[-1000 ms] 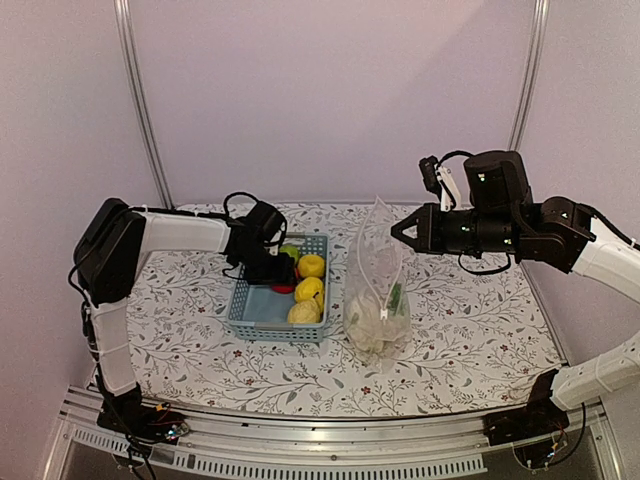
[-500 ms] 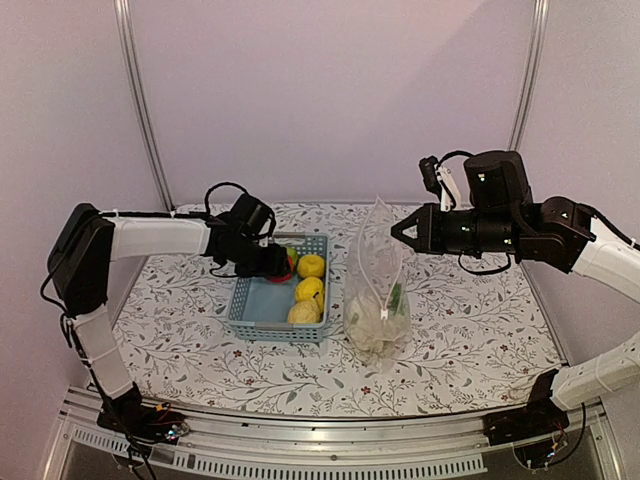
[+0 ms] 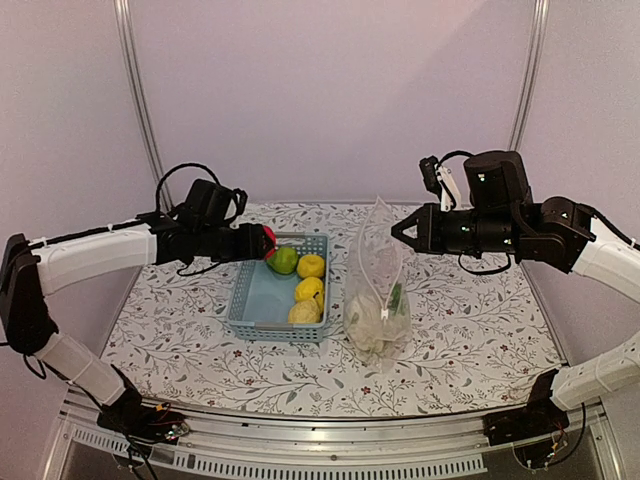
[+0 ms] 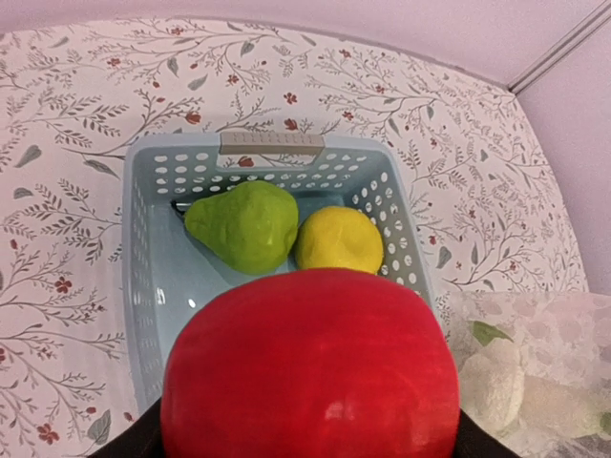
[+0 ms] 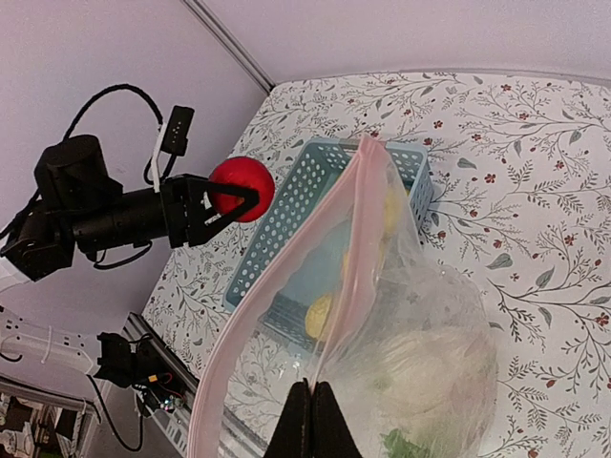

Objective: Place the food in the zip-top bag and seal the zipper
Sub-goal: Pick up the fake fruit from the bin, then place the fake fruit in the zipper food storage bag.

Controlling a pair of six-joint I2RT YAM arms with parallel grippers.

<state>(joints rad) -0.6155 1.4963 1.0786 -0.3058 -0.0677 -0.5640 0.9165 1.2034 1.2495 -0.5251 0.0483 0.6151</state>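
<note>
My left gripper (image 3: 262,243) is shut on the red tomato (image 3: 268,240), held in the air above the far left corner of the blue basket (image 3: 250,305); the tomato fills the bottom of the left wrist view (image 4: 310,367). A green pear (image 3: 284,260) and yellow lemons (image 3: 310,266) lie in the basket. My right gripper (image 3: 396,231) is shut on the upper edge of the zip-top bag (image 3: 376,290), holding it upright with its mouth open. The zipper (image 5: 358,239) shows as a pinkish strip. White cauliflower (image 5: 434,367) and a green piece lie inside the bag.
The basket stands just left of the bag on the floral tablecloth (image 3: 470,330). Metal frame posts (image 3: 140,100) rise at the back corners. The table's near edge has a metal rail (image 3: 320,460).
My left gripper has risen out of the basket with the tomato and drawn back to the left. The green pear is now uncovered. The right arm and bag have not moved.
</note>
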